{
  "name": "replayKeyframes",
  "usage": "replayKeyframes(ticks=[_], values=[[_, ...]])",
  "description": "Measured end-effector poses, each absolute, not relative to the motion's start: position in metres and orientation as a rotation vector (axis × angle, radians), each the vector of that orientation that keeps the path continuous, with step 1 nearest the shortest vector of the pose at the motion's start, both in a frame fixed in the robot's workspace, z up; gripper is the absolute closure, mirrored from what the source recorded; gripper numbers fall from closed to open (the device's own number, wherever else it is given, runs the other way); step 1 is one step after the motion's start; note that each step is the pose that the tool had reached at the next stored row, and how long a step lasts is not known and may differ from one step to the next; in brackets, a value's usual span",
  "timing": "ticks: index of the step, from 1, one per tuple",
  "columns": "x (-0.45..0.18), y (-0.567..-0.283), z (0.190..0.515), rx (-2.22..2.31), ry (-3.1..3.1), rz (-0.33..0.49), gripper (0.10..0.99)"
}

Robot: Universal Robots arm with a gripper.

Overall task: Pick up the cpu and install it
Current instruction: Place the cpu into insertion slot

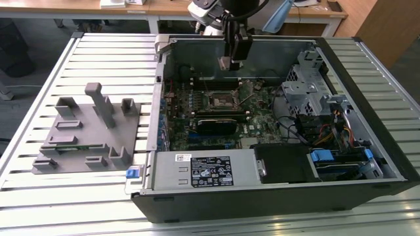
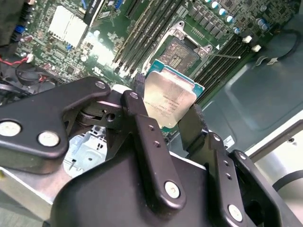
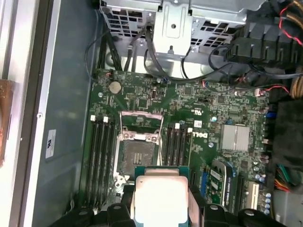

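While the tool [image 1: 229, 63] hangs over the open computer case [image 1: 262, 209], its two black fingers [image 2: 142, 123] are spread wide around the one cpu [image 2: 168, 101], holding it by two opposite edges. The chip is square, so neither side reads as a long axis. Its silvery top faces away from the green board [image 3: 208, 104] and toward both wrist cameras. In the first wrist view the cpu [image 3: 161, 198] has its edges roughly parallel to those of the single socket [image 3: 139, 151]. It is held up off the board, just beside the socket and not seated in it.

In the exterior view the tool sits at twelve o'clock from the socket [image 1: 222, 101], near the case's far wall. Long memory slots [image 3: 102, 161] flank the socket on two opposite sides. One case lies on the slatted worktop [image 1: 105, 54], and one grey fixture [image 1: 85, 132] with upright posts sits at nine o'clock from it, just beside its wall.
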State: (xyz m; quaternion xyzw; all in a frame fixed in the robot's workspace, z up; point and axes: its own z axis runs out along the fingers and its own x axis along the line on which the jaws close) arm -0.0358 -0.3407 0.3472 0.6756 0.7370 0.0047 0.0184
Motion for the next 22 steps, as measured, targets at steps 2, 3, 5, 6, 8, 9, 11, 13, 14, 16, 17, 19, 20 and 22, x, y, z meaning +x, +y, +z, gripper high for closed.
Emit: replayKeyframes(ticks=[2,3,5,6,8,9,11,13,14,16,17,19,20,22], values=[[-0.036,-0.340,0.344,2.099,2.288,0.014,0.553],[-0.036,-0.339,0.342,2.100,2.288,0.014,0.553],[-0.036,-0.338,0.338,2.103,2.285,0.013,0.553],[-0.036,-0.338,0.336,2.105,2.284,0.013,0.553],[-0.036,-0.337,0.333,2.108,2.280,0.013,0.553],[-0.036,-0.337,0.331,2.110,2.279,0.013,0.553],[-0.036,-0.336,0.327,2.113,2.276,0.013,0.553],[-0.036,-0.336,0.325,2.114,2.275,0.012,0.553],[-0.036,-0.336,0.325,2.114,2.274,0.011,0.553],[-0.036,-0.336,0.324,2.114,2.273,0.009,0.553],[-0.036,-0.336,0.323,2.114,2.273,0.009,0.553],[-0.036,-0.336,0.322,2.115,2.272,0.009,0.553],[-0.036,-0.336,0.322,2.116,2.270,0.009,0.553],[-0.036,-0.335,0.321,2.131,2.257,0.009,0.553]])
